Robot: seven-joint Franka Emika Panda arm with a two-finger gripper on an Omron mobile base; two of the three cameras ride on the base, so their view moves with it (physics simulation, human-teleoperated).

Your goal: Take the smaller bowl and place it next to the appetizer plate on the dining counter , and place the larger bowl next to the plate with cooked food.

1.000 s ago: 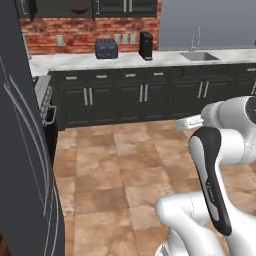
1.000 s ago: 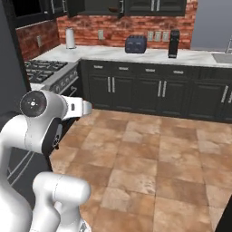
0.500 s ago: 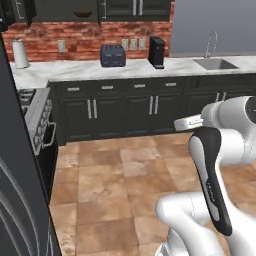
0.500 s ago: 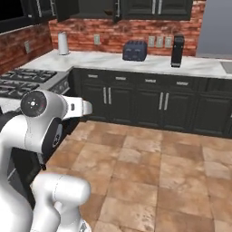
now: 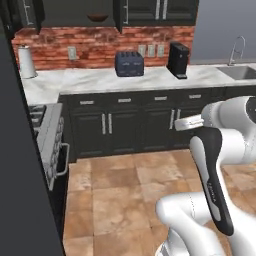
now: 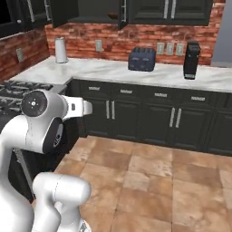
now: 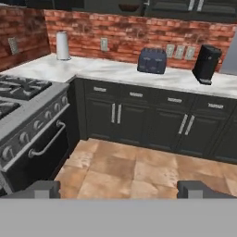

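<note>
Our gripper [image 7: 118,190] hangs spread wide and empty. We see the smaller bowl [image 5: 98,18] on a shelf in the open upper cabinet [image 5: 80,12]. Reaching up, we risk clipping the cabinet door [image 5: 119,15].

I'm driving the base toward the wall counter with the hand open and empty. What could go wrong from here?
1. A brown bowl sits in the open upper cabinet, high above the counter; the reach may be a stretch.
2. The stove juts out on the left, so the base might clip it.
3. The toaster and coffee machine stand just below and could be knocked.
</note>
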